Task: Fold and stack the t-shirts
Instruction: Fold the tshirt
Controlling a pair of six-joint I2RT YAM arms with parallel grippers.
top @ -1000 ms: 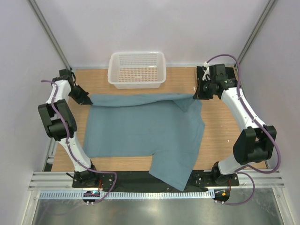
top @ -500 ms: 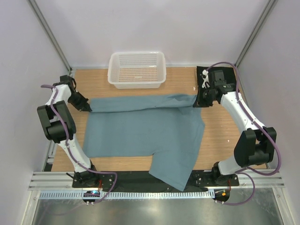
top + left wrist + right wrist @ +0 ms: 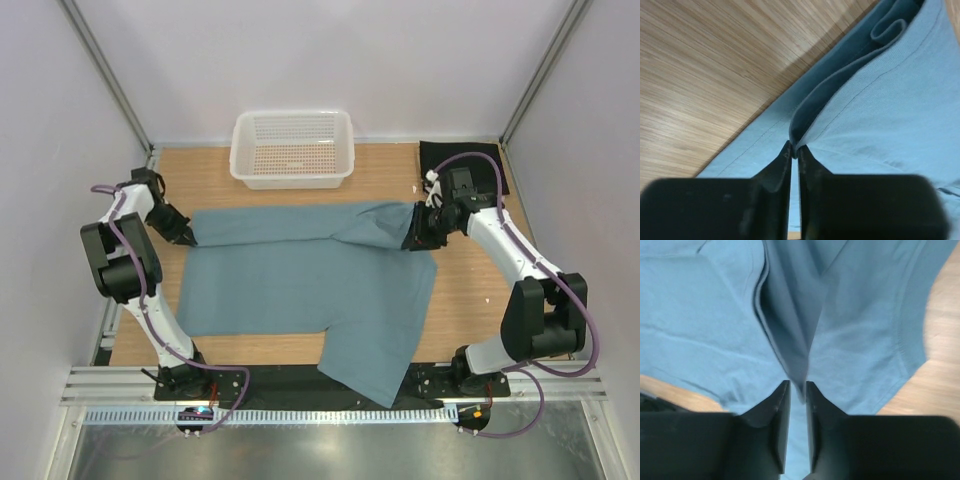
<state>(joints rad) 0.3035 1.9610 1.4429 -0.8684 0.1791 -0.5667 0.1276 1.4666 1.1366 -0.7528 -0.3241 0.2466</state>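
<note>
Top external view first, from the left. My left arm reaches along the desk's left edge, and the left jaws sit at the far left corner of the teal shirt. On the left wrist view, the left jaws are closed on a raised fold of that cloth, pinched right at their tips, with bare wood to the left of it.

The teal shirt lies spread across the middle of the desk. Its far edge is turned over into a narrow band that runs from one pair of jaws to the other. Its near right part hangs past the desk's near edge, between the two arm bases.

Beyond the shirt, at the far edge, a white basket stands near the folded band but apart from it.

Further right, my right arm bends inward, and the right jaws rest at the shirt's far right corner. On the right wrist view, the right jaws stand slightly apart with a ridge of teal cloth running in between them; I cannot tell whether they pinch it.

A black shirt lies in the far right corner of the desk, behind the right arm.
</note>
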